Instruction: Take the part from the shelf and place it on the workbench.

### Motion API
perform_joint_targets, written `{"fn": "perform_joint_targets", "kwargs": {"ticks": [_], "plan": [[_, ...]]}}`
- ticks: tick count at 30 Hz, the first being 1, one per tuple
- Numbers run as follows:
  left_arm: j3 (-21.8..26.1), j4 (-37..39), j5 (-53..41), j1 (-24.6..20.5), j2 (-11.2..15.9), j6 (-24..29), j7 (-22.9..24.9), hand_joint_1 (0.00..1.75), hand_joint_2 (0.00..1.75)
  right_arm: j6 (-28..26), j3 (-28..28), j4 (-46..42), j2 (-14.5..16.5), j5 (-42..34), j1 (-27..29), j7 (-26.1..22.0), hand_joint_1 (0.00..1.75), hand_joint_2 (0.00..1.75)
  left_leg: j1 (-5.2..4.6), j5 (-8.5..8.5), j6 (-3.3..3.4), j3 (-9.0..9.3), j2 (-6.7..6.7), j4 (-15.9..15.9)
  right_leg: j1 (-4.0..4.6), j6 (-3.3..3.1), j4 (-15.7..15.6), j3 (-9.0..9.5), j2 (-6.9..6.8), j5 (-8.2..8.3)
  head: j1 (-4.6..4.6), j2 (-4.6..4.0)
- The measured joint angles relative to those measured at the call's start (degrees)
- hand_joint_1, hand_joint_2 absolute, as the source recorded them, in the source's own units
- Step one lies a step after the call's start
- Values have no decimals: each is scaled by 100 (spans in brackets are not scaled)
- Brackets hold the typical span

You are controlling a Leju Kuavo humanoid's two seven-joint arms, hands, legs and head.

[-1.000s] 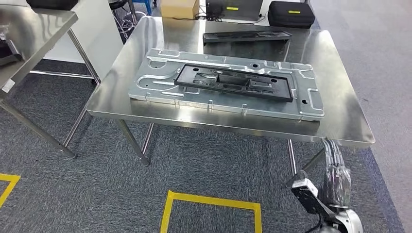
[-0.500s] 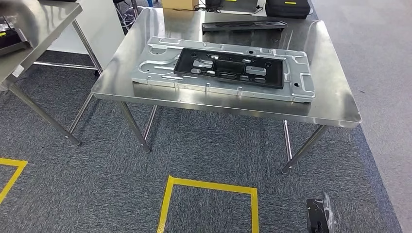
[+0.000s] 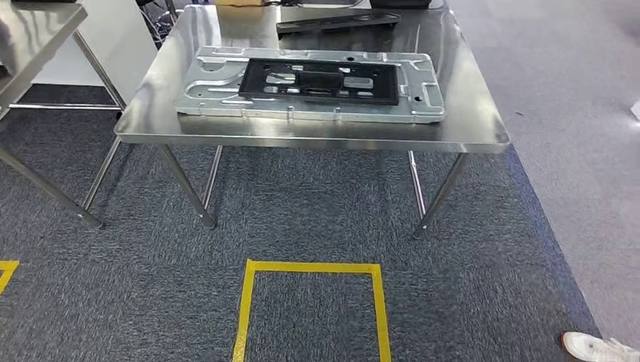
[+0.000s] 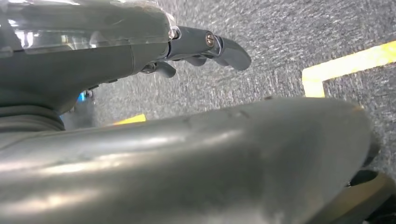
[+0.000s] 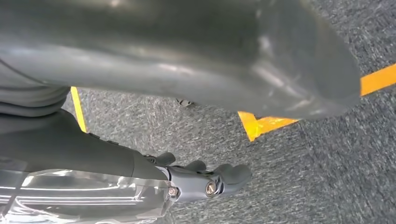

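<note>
- Head view, at 9 o'clock: the corner of a second steel table [image 3: 30, 34] stands beside the workbench [image 3: 468, 124].
- At 12 o'clock, the black part [image 3: 318, 81] lies flat on a silver metal plate [image 3: 207, 94] on the workbench; another black part [image 3: 337, 21] lies near the far edge.
- At 6 o'clock, a yellow tape square [image 3: 311, 268] marks the grey carpet [image 3: 302, 204].
- At 5 o'clock, a white shoe [image 3: 596, 348].
- Left wrist view: left hand [image 4: 140, 51] hangs over the carpet, fingers [image 4: 229, 49] loosely spread, grasping nothing.
- Right wrist view: right hand [image 5: 140, 172] likewise released, fingers [image 5: 229, 177] apart.
</note>
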Motion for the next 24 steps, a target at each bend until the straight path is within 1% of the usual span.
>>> {"fn": "perform_joint_targets", "kwargs": {"ticks": [1, 2, 3, 4, 5, 6, 7, 8, 9, 10, 11, 12, 13, 14, 15, 16, 17, 18, 19, 20, 21, 22, 23, 24], "plan": [[0, 0, -7, 0, 2, 0, 5, 0, 0, -1, -31, 47, 0, 0, -10, 11, 0, 0, 4, 41, -37, -7, 59, 2, 11, -64, -33, -24, 43, 4, -1, 0], [-1, 0, -11, -3, 5, 0, 9, 0, 0, -1, -57, 92, 0, 1, -11, 21, 0, 0, 21, 30, -81, -16, 40, 18, 10, -118, -28, -72, 79, 53, -1, 0], [-1, 0, -14, -2, 8, 0, 11, 0, 0, -2, -78, 128, -1, 5, -12, 28, 0, 0, 38, -87, -124, -43, -59, 96, 6, -172, -29, -125, 119, 113, -1, 0], [-2, 0, -15, 7, 10, 0, 13, 0, 0, -4, -91, 156, -3, 12, -18, 29, 0, 0, 53, -309, -162, -95, -204, 274, 1, -223, -34, -194, 156, 183, -1, 0], [-2, 0, -15, 19, 13, 0, 11, 0, 0, -6, -98, 179, -6, 20, -32, 28, 0, 0, 65, -618, -192, -172, -373, 566, 3, -263, -33, -275, 203, 257, -2, 0], [-2, 0, -16, 34, 14, 0, 6, 0, 0, -4, -102, 195, -9, 27, -45, 25, 0, 0, 65, -927, -202, -253, -490, 931, 15, -289, -29, -369, 265, 332, -2, 0], [-2, 0, -18, 45, 15, 0, 1, 0, 0, 2, -107, 207, -10, 30, -54, 21, 0, 0, 65, -1140, -201, -310, -543, 1286, 30, -304, -24, -466, 332, 408, -3, 0], [-2, 0, -21, 48, 16, 0, -6, 0, 0, 14, -118, 221, -11, 27, -60, 20, 0, 0, 63, -1217, -187, -314, -567, 1541, 47, -310, -18, -568, 404, 486, -3, 0], [-2, 0, -25, 44, 17, 0, -10, 0, 0, 26, -134, 236, -11, 24, -61, 20, 0, 0, 59, -1154, -161, -234, -577, 1620, 63, -310, -9, -672, 473, 562, -3, 0], [-3, 0, -28, 35, 18, 0, -13, 0, 0, 36, -152, 251, -11, 21, -60, 20, 0, 0, 49, -996, -119, -59, -594, 1497, 80, -307, 0, -773, 542, 636, -4, 0], [-4, 0, -32, 23, 19, 0, -15, 0, 0, 44, -168, 266, -11, 19, -61, 22, 0, 0, 35, -826, -59, 212, -647, 1179, 94, -301, 8, -865, 610, 709, -4, 0], [-5, -1, -35, 8, 27, 0, -16, 0, 0, 50, -178, 282, -3, 18, -63, 23, 0, 0, 13, -744, 19, 546, -757, 723, 107, -290, 15, -941, 670, 777, -3, 0], [-8, -2, -38, -4, 34, 0, -18, 0, 0, 56, -183, 295, 3, 18, -67, 25, 0, 0, -2, -747, 79, 868, -863, 235, 112, -274, 20, -998, 726, 845, -3, 0], [-10, -3, -42, -15, 40, -1, -18, 0, 0, 62, -185, 306, 8, 18, -70, 26, 0, 0, -17, -792, 117, 1093, -952, -131, 106, -251, 16, -1036, 771, 911, -3, 0], [-13, -3, -47, -24, 46, -1, -19, 0, 0, 68, -189, 315, 12, 18, -69, 26, 0, 0, -33, -845, 138, 1213, -992, -357, 90, -218, 5, -1063, 812, 977, -3, 0], [-17, -3, -57, -28, 44, -1, -16, 0, 0, 73, -194, 323, 8, 18, -63, 26, 0, 0, -42, -831, 140, 1232, -963, -448, 74, -180, -18, -1081, 857, 1046, -3, 0], [-22, 1, -67, -31, 40, -2, -12, 0, 0, 76, -202, 331, 2, 18, -54, 25, 0, 0, -37, -767, 156, 1200, -905, -462, 62, -147, -28, -1101, 871, 1078, -3, 0], [-28, 3, -75, -34, 38, -2, -7, 0, 0, 79, -209, 338, -3, 19, -47, 22, 0, 0, -28, -693, 187, 1159, -850, -492, 68, -119, 13, -1138, 824, 1008, -2, 0], [-32, 6, -80, -32, 36, -2, -1, 0, 0, 84, -213, 345, -7, 23, -46, 18, 0, 0, -14, -609, 224, 1105, -792, -517, 75, -99, 149, -1194, 735, 824, -2, 0], [-34, 9, -81, -26, 34, -2, 2, 0, 0, 88, -216, 350, -10, 29, -49, 14, 0, 0, 0, -537, 247, 1042, -739, -532, 75, -85, 367, -1266, 622, 559, -1, 0], [-35, 9, -81, -22, 36, -1, 3, 0, 0, 92, -216, 353, -9, 35, -53, 11, 0, 0, -5, -492, 263, 985, -716, -531, 74, -73, 571, -1329, 529, 314, 1, 0], [-35, 9, -81, -16, 37, 0, 3, 0, 0, 97, -216, 355, -9, 40, -56, 10, 0, 0, -6, -467, 267, 951, -698, -525, 62, -65, 731, -1372, 490, 154, 2, 0], [-35, 9, -81, -13, 37, 0, 3, 0, 0, 98, -216, 356, -9, 43, -56, 10, 0, 0, -7, -457, 261, 933, -690, -523, 56, -61, 810, -1391, 477, 87, 2, 0], [-35, 9, -81, -13, 37, 0, 3, 0, 0, 98, -216, 356, -9, 43, -57, 10, 0, 0, -7, -457, 261, 932, -690, -523, 56, -60, 812, -1391, 477, 86, 2, 0]]}}
